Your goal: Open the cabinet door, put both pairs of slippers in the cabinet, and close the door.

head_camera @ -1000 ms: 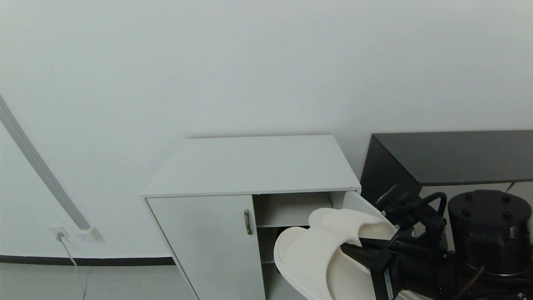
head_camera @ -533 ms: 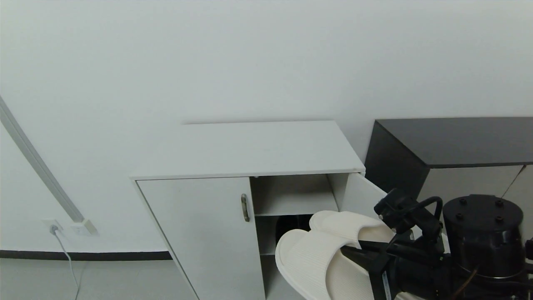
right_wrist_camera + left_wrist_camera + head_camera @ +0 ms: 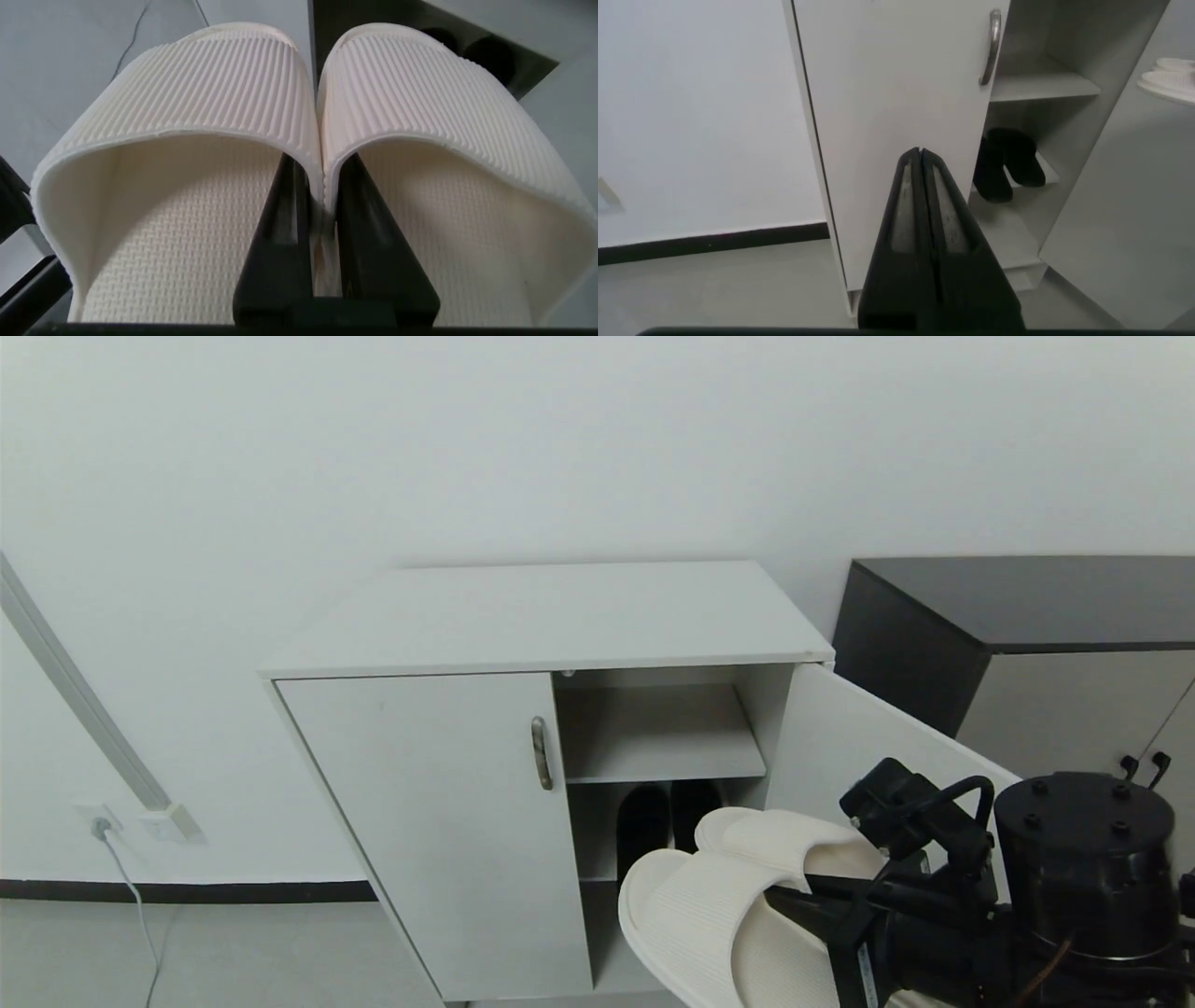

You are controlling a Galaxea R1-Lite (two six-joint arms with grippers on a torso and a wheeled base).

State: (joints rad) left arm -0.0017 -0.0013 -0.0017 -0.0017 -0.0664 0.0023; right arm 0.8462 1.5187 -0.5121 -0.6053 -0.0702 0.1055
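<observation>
1. The right gripper [image 3: 322, 215] clamps the white slippers [image 3: 695, 910] by their touching inner edges, in front of the open white cabinet [image 3: 560, 616].
2. The black slippers [image 3: 665, 817] sit on its lower shelf.
3. The left gripper [image 3: 920, 191] is closed, empty.

All matte black here: wedge-shaped left gripper [image 3: 920, 159], right arm [image 3: 934, 933] with chunky round cap [image 3: 1083, 845], four screws [image 3: 1032, 787], looped cable [image 3: 971, 782].

The closed left pincer [image 3: 920, 159] faces the cabinet [image 3: 896, 84], black slippers [image 3: 1008, 166] inside.
</observation>
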